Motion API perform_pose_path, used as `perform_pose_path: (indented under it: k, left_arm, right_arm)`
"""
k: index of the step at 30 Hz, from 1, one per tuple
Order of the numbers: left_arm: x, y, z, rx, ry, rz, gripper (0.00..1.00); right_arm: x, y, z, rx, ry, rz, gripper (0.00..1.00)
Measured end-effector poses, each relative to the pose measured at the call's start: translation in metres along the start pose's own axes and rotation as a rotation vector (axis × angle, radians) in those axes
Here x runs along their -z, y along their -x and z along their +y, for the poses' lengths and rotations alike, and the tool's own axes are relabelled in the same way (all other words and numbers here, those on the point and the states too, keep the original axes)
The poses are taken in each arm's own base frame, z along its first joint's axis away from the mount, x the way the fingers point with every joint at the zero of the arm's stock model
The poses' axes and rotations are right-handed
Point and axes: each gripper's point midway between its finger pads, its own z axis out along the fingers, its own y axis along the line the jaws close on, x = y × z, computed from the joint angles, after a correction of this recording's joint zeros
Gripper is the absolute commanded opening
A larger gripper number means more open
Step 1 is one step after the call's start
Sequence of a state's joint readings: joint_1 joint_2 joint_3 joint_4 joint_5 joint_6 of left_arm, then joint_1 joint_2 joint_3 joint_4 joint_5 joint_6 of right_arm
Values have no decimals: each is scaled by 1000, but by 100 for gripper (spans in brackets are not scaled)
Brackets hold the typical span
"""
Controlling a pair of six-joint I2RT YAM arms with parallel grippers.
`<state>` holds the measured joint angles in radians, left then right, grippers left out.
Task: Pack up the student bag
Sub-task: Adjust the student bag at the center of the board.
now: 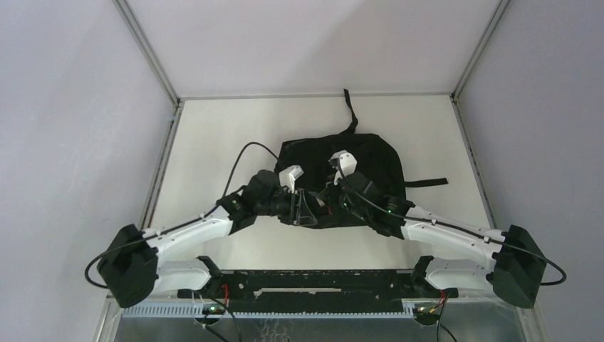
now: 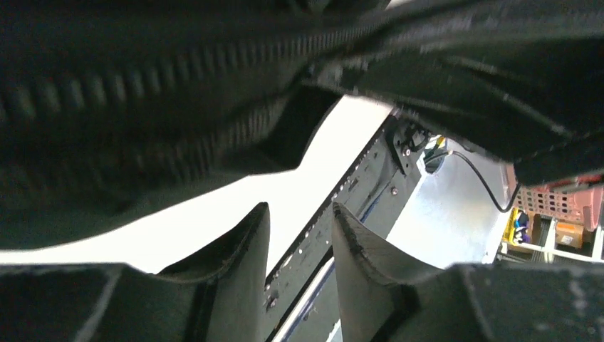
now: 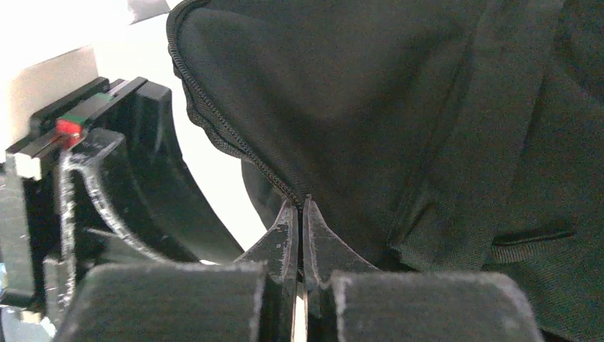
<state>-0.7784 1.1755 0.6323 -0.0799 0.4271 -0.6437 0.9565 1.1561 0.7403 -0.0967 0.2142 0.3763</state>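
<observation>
Where the bag lies: bag flat on the middle of the table, one strap trailing to the far edge, another out to the right
Arms: both reach to the bag's near edge, close together
Right gripper: jaws closed tip to tip right on the zip; whether a pull or a fold of cloth is caught between them cannot be told
Left gripper: jaws partly apart with nothing between them, just under the bag's zipped edge
Done so far: nothing that shows; no books, pens or other goods appear on the table, and the bag's inside is out of sight
Judged stage: early, probably working the zip to get the bag open
Left to do: open the bag, load it, close it
Writing: none legible; no logo or label shows on the bag, and a small red and green mark on the left gripper carries no text
</observation>
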Motion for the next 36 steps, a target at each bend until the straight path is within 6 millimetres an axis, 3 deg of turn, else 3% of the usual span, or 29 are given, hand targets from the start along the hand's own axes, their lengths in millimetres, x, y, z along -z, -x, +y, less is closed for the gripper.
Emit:
perform_pose_path:
  k: [10, 17, 36]
  left_arm:
    - [-36, 32, -9, -19, -62, -62, 44]
    - [-55, 29, -8, 40, -110, -33, 45]
    - [-75, 26, -6, 107, -155, -14, 44]
  right_arm:
    - [4, -8, 1, -74, 27, 13, 0]
    - [5, -5, -5, -90, 11, -2, 0]
    - [4, -2, -14, -98, -24, -15, 0]
